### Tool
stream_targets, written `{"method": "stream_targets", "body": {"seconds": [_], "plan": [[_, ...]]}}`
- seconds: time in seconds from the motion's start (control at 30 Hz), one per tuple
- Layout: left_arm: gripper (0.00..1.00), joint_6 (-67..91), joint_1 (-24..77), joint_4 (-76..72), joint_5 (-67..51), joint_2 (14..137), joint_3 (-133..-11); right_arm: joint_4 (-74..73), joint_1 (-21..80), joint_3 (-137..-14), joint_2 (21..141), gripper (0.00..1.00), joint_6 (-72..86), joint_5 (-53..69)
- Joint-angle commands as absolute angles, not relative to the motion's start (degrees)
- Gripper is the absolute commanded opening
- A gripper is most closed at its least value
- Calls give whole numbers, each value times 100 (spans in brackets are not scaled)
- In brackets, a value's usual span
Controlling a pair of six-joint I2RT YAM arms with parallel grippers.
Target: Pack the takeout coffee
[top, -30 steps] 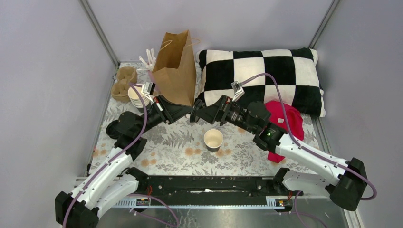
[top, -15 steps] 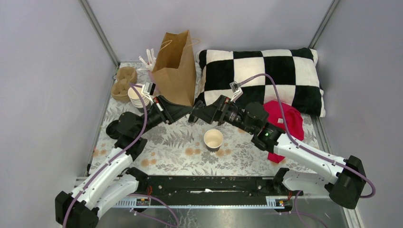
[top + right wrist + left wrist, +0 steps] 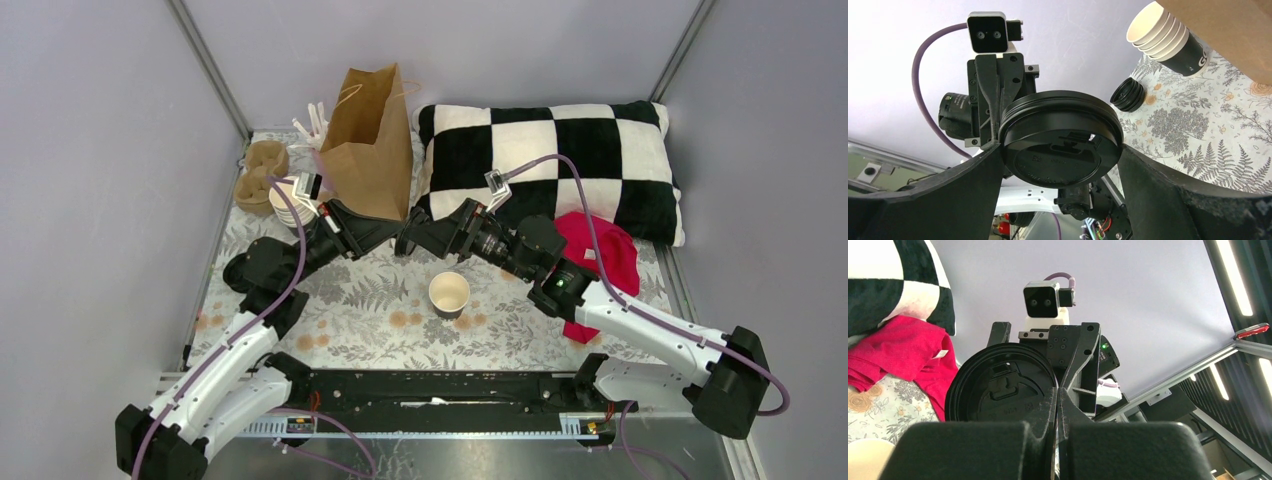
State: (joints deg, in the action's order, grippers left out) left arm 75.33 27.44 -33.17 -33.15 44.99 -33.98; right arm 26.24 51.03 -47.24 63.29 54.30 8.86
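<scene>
No lidded cup shows. A lidless paper cup (image 3: 449,294) with a pale inside stands upright on the floral mat. A round black sip lid (image 3: 403,238) hangs in the air between my grippers, above the mat and left of the cup. My left gripper (image 3: 396,233) is shut on the lid's rim; in the left wrist view its jaws (image 3: 1058,400) pinch the edge of the lid (image 3: 998,390). My right gripper (image 3: 406,241) spans the lid across its width; in the right wrist view both fingers (image 3: 973,185) touch the sides of the lid (image 3: 1060,135).
A brown paper bag (image 3: 370,145) stands open at the back, just behind the grippers. A stack of lidless cups (image 3: 285,205), a pile of black lids (image 3: 1129,95) and a cardboard carrier (image 3: 260,175) sit back left. A checkered pillow (image 3: 560,160) and a red cloth (image 3: 600,255) lie to the right.
My right gripper has crept a little to the left, closing in round the lid that the left gripper holds. The left arm and the cup have hardly moved.
</scene>
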Motion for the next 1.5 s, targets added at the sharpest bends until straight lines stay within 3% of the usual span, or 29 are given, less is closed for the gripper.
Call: {"method": "stream_targets", "body": {"seconds": [0.0, 0.3, 0.5, 0.6, 0.7, 0.9, 1.1, 1.27, 1.47], "plan": [[0, 7518, 2769, -3565, -3323, 4401, -3340, 2937, 5167, -4755, 6304, 86, 5436, 676], [6, 7265, 2764, -3006, -3208, 4309, -3418, 2793, 5167, -4720, 6258, 84, 5399, 541], [25, 6838, 2762, -2196, -3090, 4221, -3628, 2683, 5168, -4737, 6236, 83, 5340, 491], [38, 6501, 2765, -1512, -2922, 4125, -3840, 2475, 5168, -4737, 6165, 83, 5222, 477], [59, 5893, 2765, -320, -2539, 3973, -4214, 1935, 5166, -4780, 6017, 83, 4911, 394], [97, 4587, 2763, 2472, -1338, 3795, -5007, -419, 5167, -5256, 5656, 84, 3280, -40], [99, 4039, 2760, 3391, -1206, 3681, -4874, -2666, 5168, -6047, 6020, 85, 1947, -291], [99, 3931, 2760, 3418, -1385, 3959, -4700, -4338, 5168, -7083, 7164, 83, 1384, -242], [99, 3636, 2763, 3444, -1237, 4265, -4595, -5247, 5307, -7971, 8301, 83, 1151, -336]]}}
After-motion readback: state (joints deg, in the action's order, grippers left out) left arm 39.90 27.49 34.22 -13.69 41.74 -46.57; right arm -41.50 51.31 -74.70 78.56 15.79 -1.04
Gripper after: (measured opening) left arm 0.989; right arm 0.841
